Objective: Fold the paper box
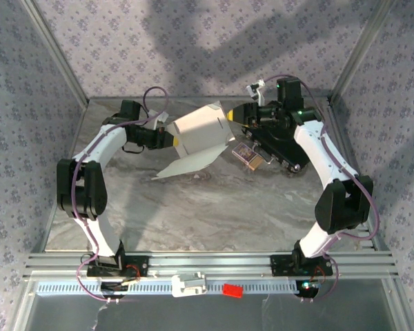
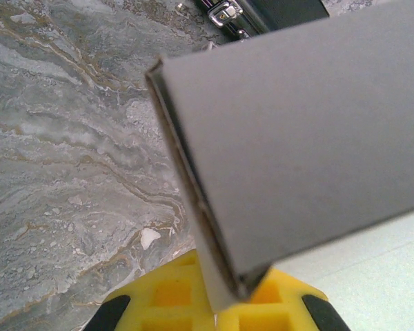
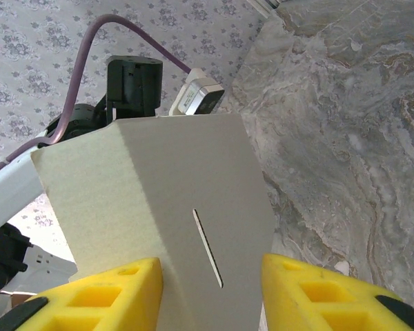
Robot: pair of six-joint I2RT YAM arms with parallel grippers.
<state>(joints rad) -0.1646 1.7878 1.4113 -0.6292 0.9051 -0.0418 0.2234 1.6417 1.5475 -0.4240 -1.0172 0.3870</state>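
Grey marbled tabletop point(image 1: 214, 207), floral-papered walls point(image 1: 193, 41): the left of two robot arms holds the paper box point(image 1: 200, 129) in the air between them, toward the far side of the tabletop. The left jaws are clenched on one edge of the white card, which is pinched between yellow fingers point(image 2: 141, 307) in the left wrist view. The right jaws stand partly apart at the box's opposite corner, their yellow fingers point(image 3: 110, 289) flanking a panel cut with a narrow slit point(image 3: 208, 248); whether they press on it cannot be told. One loose flap point(image 1: 186, 164) hangs down toward the tabletop. Behind the box, near the right arm point(image 1: 317, 148), lie a black case point(image 1: 279, 153) with a metal latch point(image 2: 228, 12) and, just beside it, a small tan and purple packet point(image 1: 248, 155), its print too small to read.
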